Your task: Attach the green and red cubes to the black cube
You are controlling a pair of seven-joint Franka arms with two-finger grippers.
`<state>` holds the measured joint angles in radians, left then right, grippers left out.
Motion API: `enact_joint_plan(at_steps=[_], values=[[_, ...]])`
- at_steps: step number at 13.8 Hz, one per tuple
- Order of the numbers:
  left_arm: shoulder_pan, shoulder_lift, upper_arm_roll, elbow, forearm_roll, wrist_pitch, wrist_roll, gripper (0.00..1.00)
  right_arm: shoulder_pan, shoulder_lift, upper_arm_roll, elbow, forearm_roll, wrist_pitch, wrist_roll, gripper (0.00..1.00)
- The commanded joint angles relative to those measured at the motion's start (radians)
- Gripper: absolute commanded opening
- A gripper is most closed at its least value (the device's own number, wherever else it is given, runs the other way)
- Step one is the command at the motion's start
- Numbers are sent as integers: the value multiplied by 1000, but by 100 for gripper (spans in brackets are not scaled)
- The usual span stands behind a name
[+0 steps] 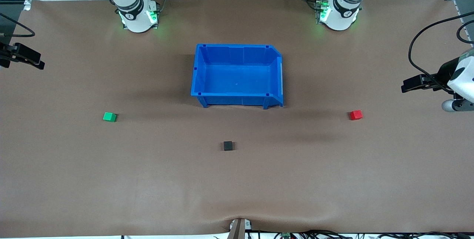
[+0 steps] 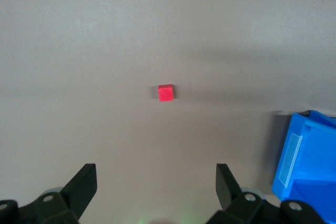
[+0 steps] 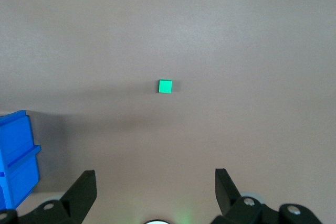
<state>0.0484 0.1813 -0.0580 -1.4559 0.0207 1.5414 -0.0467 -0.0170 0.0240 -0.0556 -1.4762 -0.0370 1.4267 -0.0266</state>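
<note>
Lying on the brown table (image 1: 237,187), the small matte black cube (image 1: 228,145) sits nearer the front camera than the blue bin (image 1: 237,100), between the bright green cube (image 1: 109,116) and bright red cube (image 1: 356,115), well apart from both. The right gripper (image 3: 152,187) hangs spread above green; the left gripper (image 2: 156,184) hangs spread above red.

My left gripper (image 2: 155,184) hangs high over the table at the left arm's end, fingers (image 2: 84,182) spread wide and holding nothing. My right gripper (image 3: 155,184) hangs the same way over the right arm's end, fingers (image 3: 83,186) wide apart and empty.
</note>
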Motion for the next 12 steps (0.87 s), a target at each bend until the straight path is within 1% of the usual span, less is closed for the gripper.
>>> enact_joint_plan(at_steps=[1, 4, 5, 7, 10, 12], values=[[-5, 29, -2, 57, 21, -12, 10, 100, 0, 5, 3, 17, -14, -14, 2, 100], [5, 64, 4, 57, 22, 8, 11, 100, 0, 5, 3, 17, -14, -14, 2, 100], [-5, 67, 6, 57, 25, 9, 4, 100, 0, 5, 3, 19, -14, -14, 2, 100], [-22, 67, -5, 55, 97, 11, -10, 100, 0, 5, 3, 19, -14, -14, 2, 100], [-42, 84, -8, 54, 97, 23, -12, 100, 0, 5, 3, 19, -14, -14, 2, 100], [-44, 104, -17, 52, 94, 69, -10, 100, 0, 5, 3, 19, -14, -14, 2, 100]])
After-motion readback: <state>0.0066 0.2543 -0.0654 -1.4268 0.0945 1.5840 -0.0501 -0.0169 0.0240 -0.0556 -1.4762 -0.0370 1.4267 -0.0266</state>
